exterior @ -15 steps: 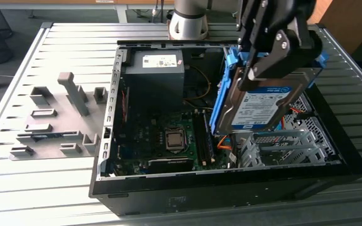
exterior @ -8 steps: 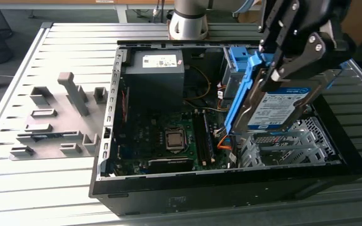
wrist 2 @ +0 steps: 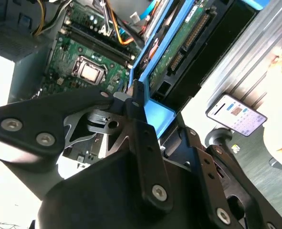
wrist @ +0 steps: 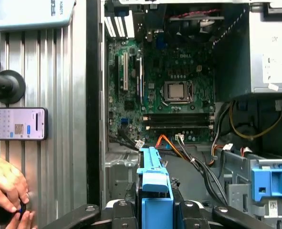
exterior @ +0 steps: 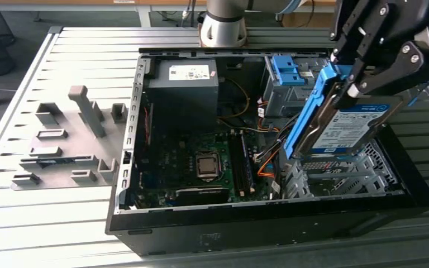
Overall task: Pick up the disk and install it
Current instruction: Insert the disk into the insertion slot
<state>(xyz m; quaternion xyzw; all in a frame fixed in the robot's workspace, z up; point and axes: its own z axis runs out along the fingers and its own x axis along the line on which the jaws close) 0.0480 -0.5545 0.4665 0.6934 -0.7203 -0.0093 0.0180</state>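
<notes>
- Slatted grey metal table (exterior: 65, 50): carries everything below.
- Black open-sided computer case (exterior: 274, 223): lies flat on the table with its interior facing up.
- Robot arm (exterior: 223, 25): the grey base stands behind the case. The black wrist reaches in over the case at the exterior view's right.
- Green motherboard (exterior: 192, 162): on the case floor, centre.
- Large grey metal box with a white sticker (exterior: 183, 92): in the rear corner of the case.
- Disk (exterior: 345, 131): a flat silver hard drive with a white-and-blue label and blue plastic rails along its edges. It is held steeply tilted above the perforated metal drive cage (exterior: 341, 173); I cannot tell whether they touch.
- Black gripper (exterior: 352, 89): fingers (wrist 2: 137, 107) clamped tight on the disk's upper end, pressing the blue rail.
- Bare blue plastic bracket (exterior: 287, 70): sits in a bay behind the disk.
- Smartphone with a lit screen (wrist: 16, 124): lies on the table beside the case.
- Person's hand (wrist: 5, 183): near the smartphone.
</notes>
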